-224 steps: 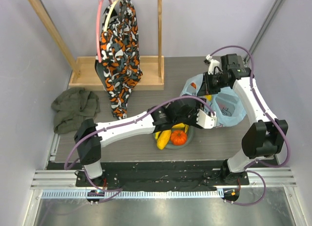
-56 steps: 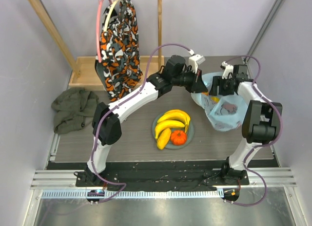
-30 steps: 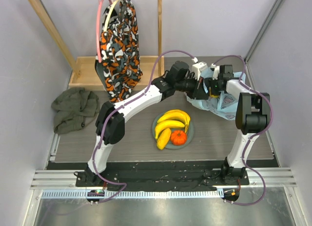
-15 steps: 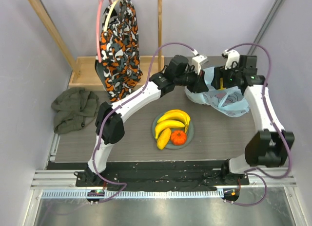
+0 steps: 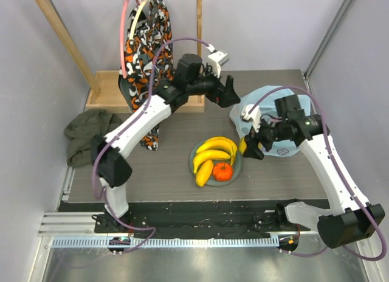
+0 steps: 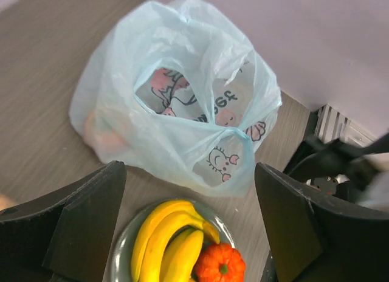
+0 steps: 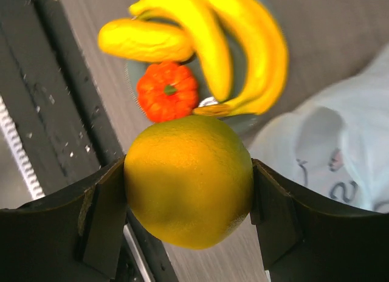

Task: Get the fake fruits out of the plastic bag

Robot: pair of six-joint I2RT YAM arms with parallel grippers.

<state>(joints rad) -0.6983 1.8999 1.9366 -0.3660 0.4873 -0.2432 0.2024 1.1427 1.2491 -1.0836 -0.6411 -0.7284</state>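
Moved: both arms have left the plastic bag [image 6: 182, 130]; the left one has pulled back toward the wooden rack [image 5: 106, 99], and the right one has come out beside the plate [image 5: 238, 166].
Left end effector [image 5: 225, 92]: jaws spread wide with nothing between them, held above the table [image 5: 176, 133] and looking down on the bag.
Right end effector [image 5: 250, 146]: clamped on the yellow-green round fruit [image 7: 188, 180], one finger [image 7: 103, 224] on each side, just beside the plate's rim.
Plastic bag: lies slumped on the table to the right of the plate, mouth open, cartoon print showing inside.
Plate: carries the banana bunch [image 5: 216, 151], the long yellow-orange fruit [image 5: 203, 172] and the small ribbed orange fruit [image 5: 222, 171].
Around: a patterned cloth [image 5: 149, 57] hangs from the rack; a green cloth heap [image 5: 94, 136] lies at the table's left.
In the way: the right arm crosses over part of the bag in the top view.
Hard to make out: a reddish shape shows faintly through the bag's left wall in the left wrist view; what it is cannot be told.
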